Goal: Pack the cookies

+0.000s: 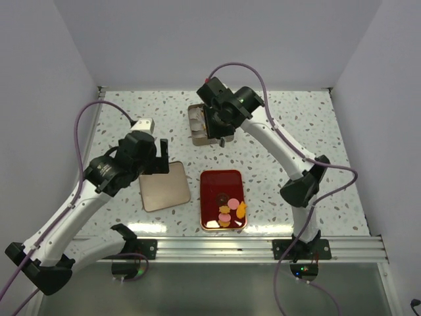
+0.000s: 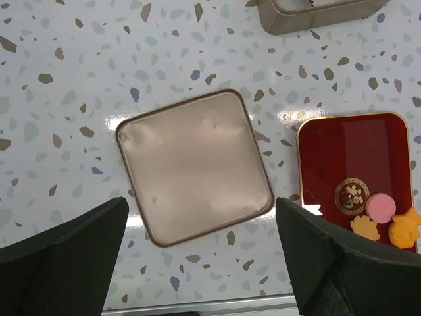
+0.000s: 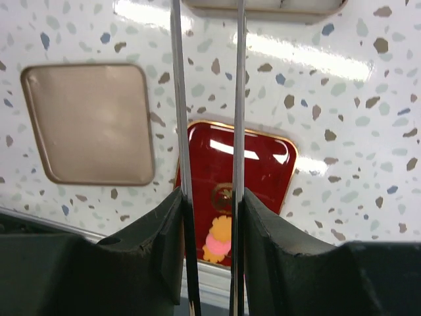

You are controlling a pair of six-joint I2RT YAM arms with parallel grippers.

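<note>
The cookies point(image 1: 230, 209) lie in a small heap at the near end of the red tray point(image 1: 214, 181): pink and orange discs. In the left wrist view a pink cookie point(image 2: 380, 207) sits beside two orange ones. My right gripper point(image 1: 220, 128) hangs at the back by the open tin point(image 1: 197, 125) and is shut on the metal tongs point(image 3: 176, 99). The tongs' two blades run up between its fingers point(image 3: 164, 237), with cookies point(image 3: 220, 240) showing between them. My left gripper point(image 2: 200, 210) hovers open over the tin lid point(image 2: 194, 168), holding nothing.
The rose-gold tin lid point(image 1: 164, 186) lies flat to the left of the tray. The tin point(image 2: 316, 13) stands behind the tray, near the back middle. An aluminium rail point(image 1: 217, 247) runs along the table's near edge. Grey walls close in on both sides.
</note>
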